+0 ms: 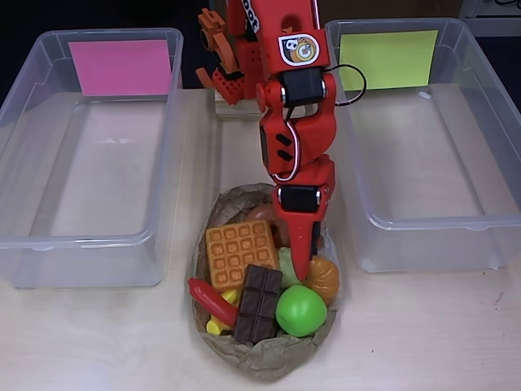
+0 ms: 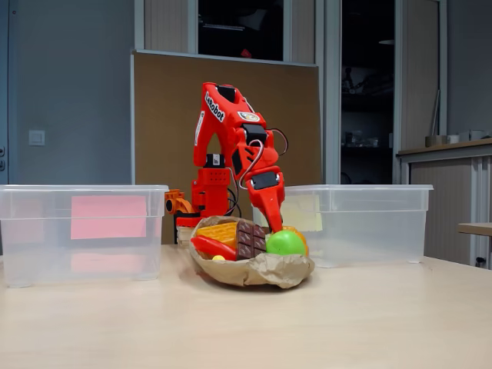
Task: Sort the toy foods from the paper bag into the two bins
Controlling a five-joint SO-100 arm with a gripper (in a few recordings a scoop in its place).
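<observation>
Pale wooden tabletop (image 1: 423, 334) carries the whole scene, with a brown pinboard and a grey wall behind it in the fixed view. Two large clear plastic tubs stand well apart at the table's far side: in the overhead view the tub with the pink paper label (image 1: 81, 163) is on the left and the tub with the yellow-green paper label (image 1: 431, 147) on the right. Between them, nearer the front edge, lies the crumpled brown paper bag (image 1: 269, 358), oval and open upward, holding the toy foods. Inside it an orange plastic waffle (image 1: 240, 252) lies toward the back left, a brown chocolate bar (image 1: 259, 303) leans just in front of it, a red chili (image 1: 210, 300) lies along the left side with a bit of yellow banana (image 1: 215, 327) under it, a round green apple (image 1: 300, 310) sits at the front right, and an orange croissant (image 1: 326, 278) rests beside it at the right edge. The red arm's gripper (image 1: 303, 265) reaches down into the bag between the waffle and the croissant, its tip just behind the apple; whether its fingers are parted or pressed together cannot be told.
</observation>
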